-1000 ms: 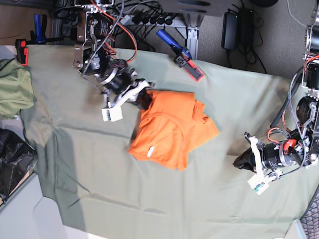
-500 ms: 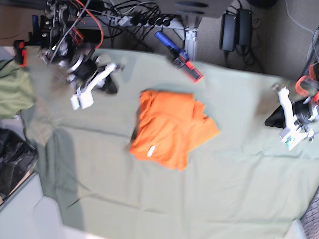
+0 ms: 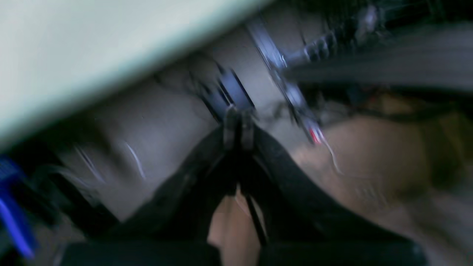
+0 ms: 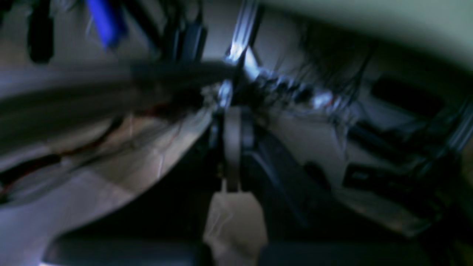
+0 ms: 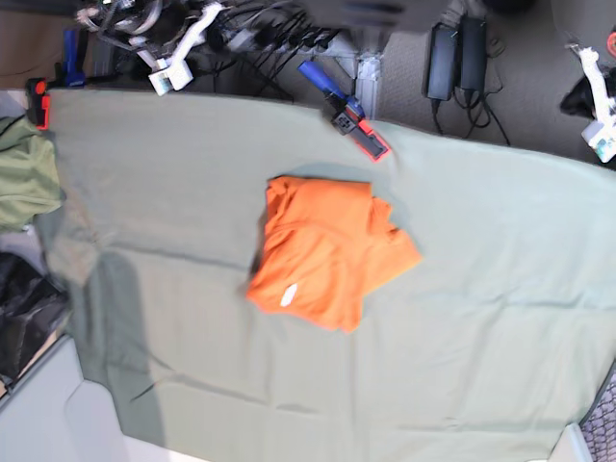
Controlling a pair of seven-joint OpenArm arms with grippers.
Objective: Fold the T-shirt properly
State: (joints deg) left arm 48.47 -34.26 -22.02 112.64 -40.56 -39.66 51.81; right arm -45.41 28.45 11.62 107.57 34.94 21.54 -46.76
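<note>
The folded T-shirt (image 5: 330, 252) lies on the worktop (image 5: 481, 289), its small white label (image 5: 286, 298) unreadable. Left hand (image 5: 599, 123) and right hand (image 5: 171, 69) are closed, empty.

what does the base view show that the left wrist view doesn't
Only the base view shows the folded orange T-shirt lying on the table cloth, the olive garment at the table's edge, and the right claw pulled back off the table.

Only the left wrist view shows the left claw close up, tips together with nothing between them, over blurred floor and cables.

Both show the pale table cloth, a clamp with a blue handle at its far edge, and the left claw, which sits at the frame edge in the base view.
</note>
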